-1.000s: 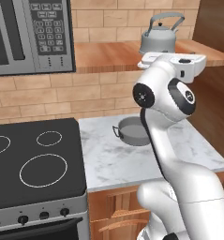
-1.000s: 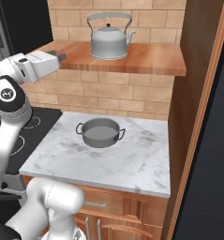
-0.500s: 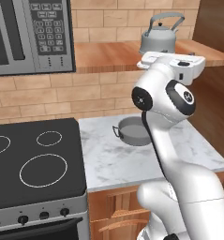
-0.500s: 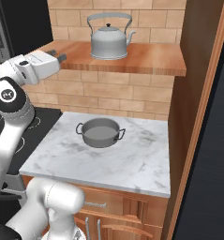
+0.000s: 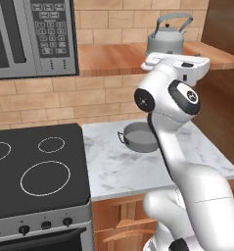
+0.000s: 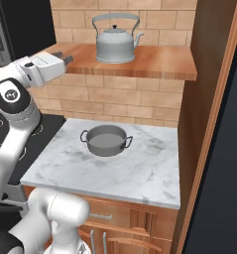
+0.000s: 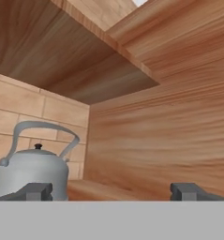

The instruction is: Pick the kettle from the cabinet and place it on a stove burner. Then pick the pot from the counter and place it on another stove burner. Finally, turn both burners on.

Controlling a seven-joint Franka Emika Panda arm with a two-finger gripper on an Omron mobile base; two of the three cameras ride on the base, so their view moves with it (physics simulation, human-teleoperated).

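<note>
The silver kettle [image 5: 166, 38] [image 6: 115, 44] stands upright on the wooden cabinet shelf [image 5: 108, 58] [image 6: 162, 62]. My gripper [image 6: 68, 60] is level with the shelf's front edge, to the kettle's left in the right base view and apart from it. In the hand view the gripper [image 7: 112, 191] is open with nothing between its fingertips [image 7: 36, 191], and the kettle [image 7: 31, 171] sits behind the left tip. The lidless grey pot [image 5: 140, 137] [image 6: 106, 140] rests on the marble counter [image 5: 133, 169] [image 6: 140, 176] below the shelf.
A black cooktop [image 5: 35, 166] with ringed burners lies left of the counter, its knobs [image 5: 24, 229] along the front. A microwave [image 5: 30, 34] hangs above it. The dark wood side panel [image 6: 209, 99] [image 7: 169, 126] closes the shelf's right end.
The hand has edged slightly toward the shelf, jaws still open. Kettle and pot have not moved.
</note>
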